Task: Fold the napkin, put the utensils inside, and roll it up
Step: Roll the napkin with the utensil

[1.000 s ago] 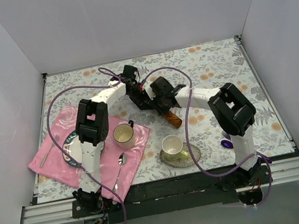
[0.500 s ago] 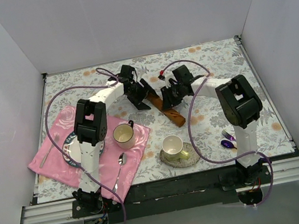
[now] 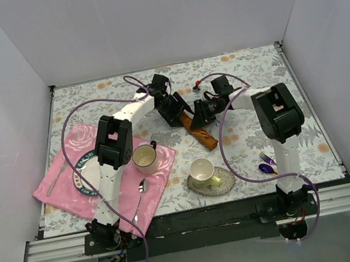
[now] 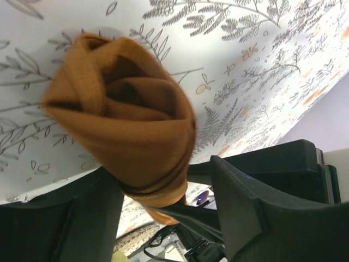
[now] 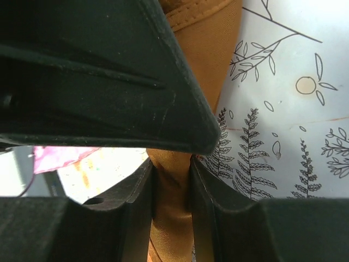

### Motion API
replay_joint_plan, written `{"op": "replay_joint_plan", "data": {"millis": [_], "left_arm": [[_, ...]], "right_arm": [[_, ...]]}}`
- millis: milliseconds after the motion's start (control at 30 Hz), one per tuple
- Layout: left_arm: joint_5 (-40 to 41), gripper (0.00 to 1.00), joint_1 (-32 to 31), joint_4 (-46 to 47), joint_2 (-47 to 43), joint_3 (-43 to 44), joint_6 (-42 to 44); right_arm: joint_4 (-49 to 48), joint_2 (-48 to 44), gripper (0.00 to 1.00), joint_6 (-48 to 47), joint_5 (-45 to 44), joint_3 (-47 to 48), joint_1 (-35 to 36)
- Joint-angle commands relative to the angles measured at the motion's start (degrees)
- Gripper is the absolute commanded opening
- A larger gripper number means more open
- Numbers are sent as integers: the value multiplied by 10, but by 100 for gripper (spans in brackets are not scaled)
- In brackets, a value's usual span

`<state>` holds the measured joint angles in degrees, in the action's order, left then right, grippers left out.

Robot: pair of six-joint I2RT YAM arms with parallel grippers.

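At mid table (image 3: 252, 70), left gripper (image 3: 177, 113), still well open, closes on the rolled-up napkin (image 3: 205, 138) & right gripper squeezes it w/ fingers nearly shut, side by side at its far end.

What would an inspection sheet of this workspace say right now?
Surface: floral table.
Job's things: napkin rolled up, mid-table; purple fork and blue spoon lie outside it, by the right arm's base; knife not seen.
Clutter: pink cloth with plate, cup, silver spoon; second cup on saucer.
Tools: right tool pinches the napkin; left tool flanks its end, grip unclear.
Cables: purple cables loop over both arms.
Surroundings: plain walls on three sides.
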<state>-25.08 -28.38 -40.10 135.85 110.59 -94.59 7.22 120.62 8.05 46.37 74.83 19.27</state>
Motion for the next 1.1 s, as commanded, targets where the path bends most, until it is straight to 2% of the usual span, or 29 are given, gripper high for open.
{"op": "replay_joint_plan", "data": {"millis": [0,67,100,200,267,533,700,733,833,1067], "left_arm": [[36,58,-5,-31,13,24,10],[40,55,-4,-32,12,17,12],[39,51,-5,-31,12,13,13],[40,42,-5,-29,7,4,19],[42,40,-4,-31,7,2,25],[34,33,-5,-32,8,6,29],[28,32,-5,-33,10,11,28],[27,32,-4,-35,13,14,29],[24,31,-3,-38,13,16,30],[15,31,-2,-31,11,7,23]], "right_arm": [[28,44,40,8,43,17,-12],[43,57,41,9,64,28,-21],[49,65,41,7,66,34,-22],[72,53,46,-8,41,47,-22],[77,39,52,-12,3,46,-21],[116,-77,67,-46,-217,33,9],[115,-122,74,-79,-383,24,95],[111,-127,77,-79,-441,23,110],[100,-134,78,-114,-516,18,161],[93,-92,79,-142,-623,26,225]]}}
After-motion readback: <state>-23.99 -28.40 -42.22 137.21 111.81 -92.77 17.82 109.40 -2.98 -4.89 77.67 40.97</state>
